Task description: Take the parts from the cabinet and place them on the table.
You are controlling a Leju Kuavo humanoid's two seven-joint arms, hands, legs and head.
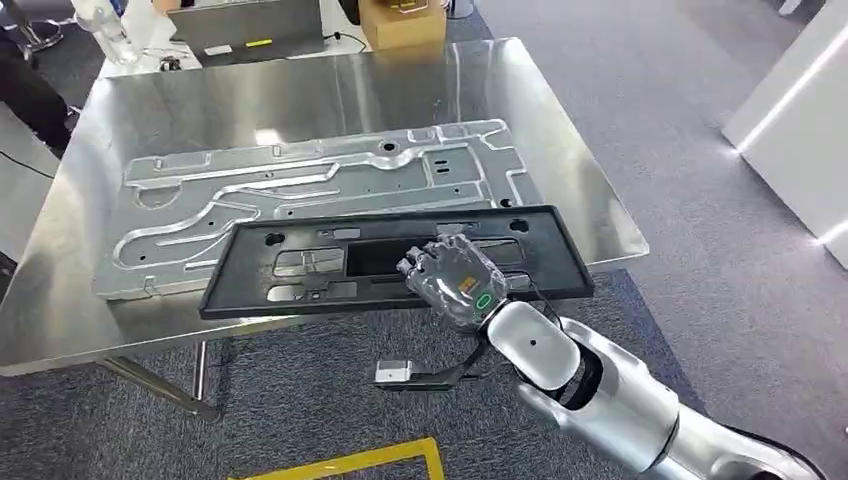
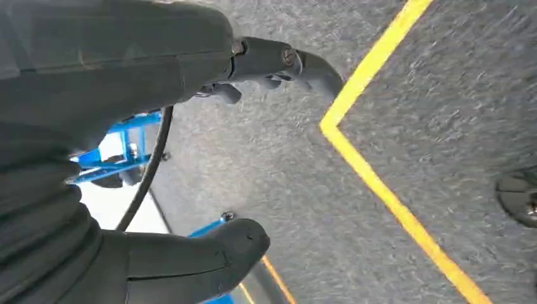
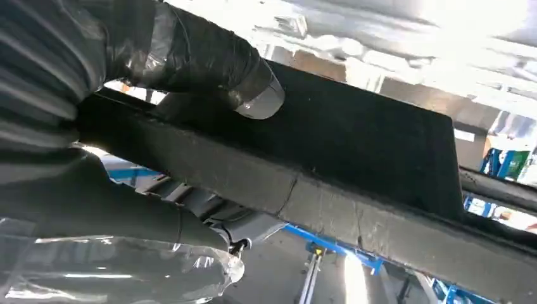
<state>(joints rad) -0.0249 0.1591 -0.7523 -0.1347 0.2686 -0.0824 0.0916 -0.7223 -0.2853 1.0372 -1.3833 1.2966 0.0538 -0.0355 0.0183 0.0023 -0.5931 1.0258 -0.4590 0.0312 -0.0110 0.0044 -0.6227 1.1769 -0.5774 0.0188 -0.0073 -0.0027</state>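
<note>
A long black plastic panel [image 1: 300,262] with cut-outs is held up over the near edge of the steel table [image 1: 300,95], partly over a large silver stamped metal plate [image 1: 300,185]. My right hand [image 1: 455,280], wrapped in clear film, grips the panel's near edge right of its middle. In the right wrist view the thumb and fingers [image 3: 215,57] clamp the panel's black rim [image 3: 354,152]. My left hand [image 2: 126,126] hangs over the grey carpet with its fingers apart and nothing in them.
A cardboard box [image 1: 402,20] and a grey case [image 1: 245,25] stand beyond the table's far edge. Yellow tape [image 1: 340,462] marks the carpet below the table's near edge. A white cabinet edge [image 1: 800,120] stands at the right. Yellow floor line [image 2: 380,183] runs under the left hand.
</note>
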